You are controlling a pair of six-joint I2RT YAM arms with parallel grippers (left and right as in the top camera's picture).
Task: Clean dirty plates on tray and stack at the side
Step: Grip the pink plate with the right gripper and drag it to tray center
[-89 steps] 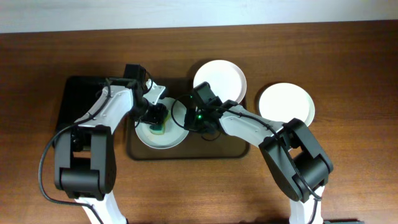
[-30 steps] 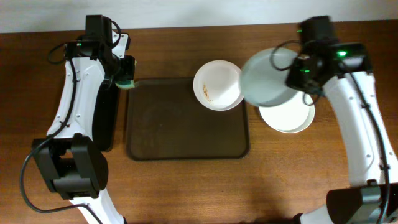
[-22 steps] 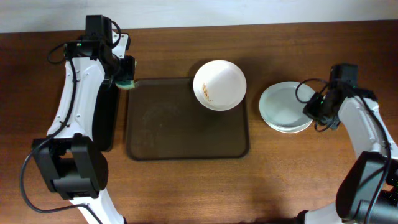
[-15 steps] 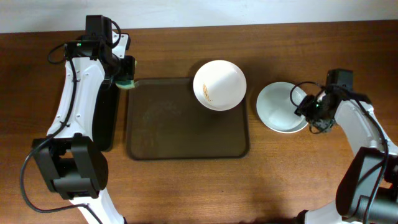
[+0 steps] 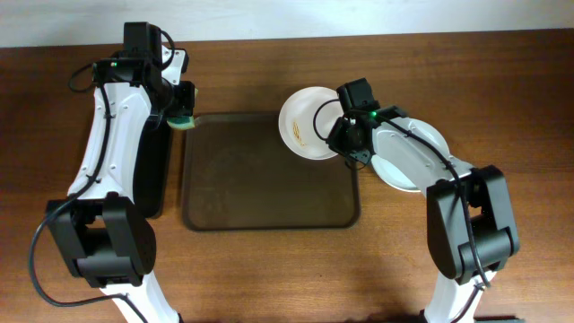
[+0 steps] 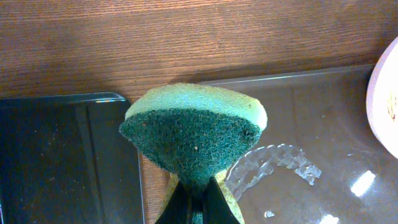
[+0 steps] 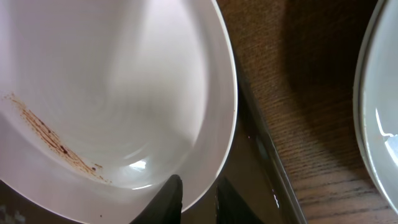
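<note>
A white plate point(image 5: 309, 121) with a brown smear sits at the far right corner of the dark brown tray point(image 5: 269, 193). My right gripper point(image 5: 343, 144) straddles its right rim, one finger inside and one outside, closing on it; the wrist view shows the plate point(image 7: 124, 93) and my fingers point(image 7: 198, 193). The two other plates are stacked point(image 5: 430, 135) on the table to the right, partly under my right arm; the top one is pale blue-green point(image 7: 379, 112). My left gripper point(image 5: 182, 117) is shut on a green sponge point(image 6: 193, 134) above the tray's far left corner.
A glossy black tray point(image 5: 157, 188) lies left of the brown tray, partly under my left arm. The brown tray's floor point(image 6: 311, 137) has wet streaks. Bare wooden table point(image 5: 269, 269) surrounds both trays.
The pale plate left the tray and went onto the stack at the right. My right gripper then moved left to the white plate's rim. My left gripper lifted the sponge to the tray's far left corner.
</note>
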